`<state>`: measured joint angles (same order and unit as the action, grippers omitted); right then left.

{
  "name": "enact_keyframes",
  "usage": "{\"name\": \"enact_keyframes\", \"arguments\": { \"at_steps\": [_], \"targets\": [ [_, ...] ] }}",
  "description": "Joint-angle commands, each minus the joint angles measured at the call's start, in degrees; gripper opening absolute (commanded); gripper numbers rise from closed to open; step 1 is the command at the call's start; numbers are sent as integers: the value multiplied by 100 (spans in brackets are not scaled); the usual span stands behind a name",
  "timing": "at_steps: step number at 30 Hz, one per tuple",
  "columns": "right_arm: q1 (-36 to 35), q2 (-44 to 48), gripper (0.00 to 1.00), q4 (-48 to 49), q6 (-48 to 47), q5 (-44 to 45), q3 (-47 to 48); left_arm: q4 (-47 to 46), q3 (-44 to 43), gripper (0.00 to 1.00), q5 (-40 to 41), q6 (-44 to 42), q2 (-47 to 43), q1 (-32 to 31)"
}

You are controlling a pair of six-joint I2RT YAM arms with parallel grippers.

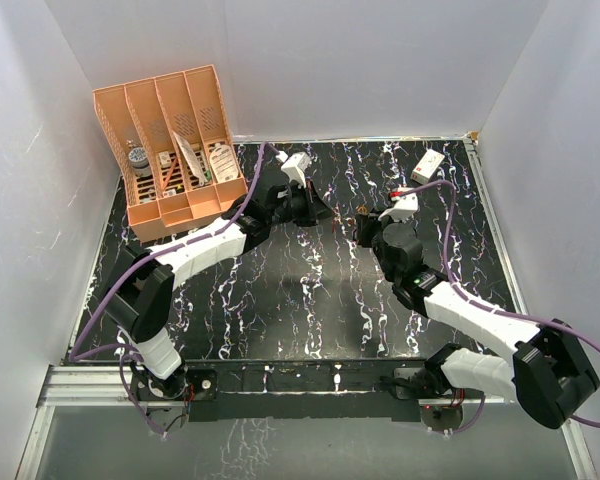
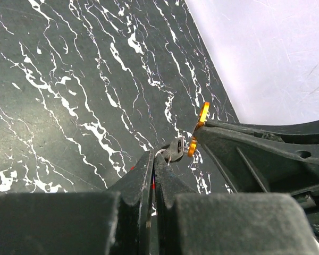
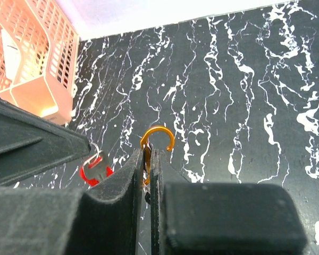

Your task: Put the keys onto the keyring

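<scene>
My left gripper (image 1: 323,212) (image 2: 153,159) is shut on the red-headed key (image 3: 95,170). The key's grey metal part (image 2: 176,147) and a small silver ring stick out past the fingertips. My right gripper (image 1: 364,226) (image 3: 149,155) is shut on the gold keyring (image 3: 158,138), whose open hook curves up above the fingertips. The keyring also shows in the left wrist view (image 2: 202,114), right beside the key's tip. The two grippers meet tip to tip above the middle of the table's far half. I cannot make out a separate plain silvery key.
An orange slotted organizer (image 1: 170,150) (image 3: 26,69) with small items stands at the back left. A white box with a red mark (image 1: 428,165) lies at the back right. The black marbled table (image 1: 300,300) is walled in by white panels.
</scene>
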<state>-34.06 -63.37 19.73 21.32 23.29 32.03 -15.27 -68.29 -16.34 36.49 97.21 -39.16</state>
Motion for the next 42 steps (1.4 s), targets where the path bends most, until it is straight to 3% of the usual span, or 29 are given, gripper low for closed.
{"name": "enact_keyframes", "arguments": {
  "at_steps": [1, 12, 42],
  "targets": [
    [14, -53, 0, 893, -264, 155, -83, 2, -200, 0, -62, 274, -226, 13],
    [7, -400, 0, 1386, -460, 56, -98, -19, -337, 0, -145, 631, -269, 13],
    [-30, -525, 0, 1497, -465, -34, 5, 379, -727, 0, -467, 719, 226, 14]
  ]
}}
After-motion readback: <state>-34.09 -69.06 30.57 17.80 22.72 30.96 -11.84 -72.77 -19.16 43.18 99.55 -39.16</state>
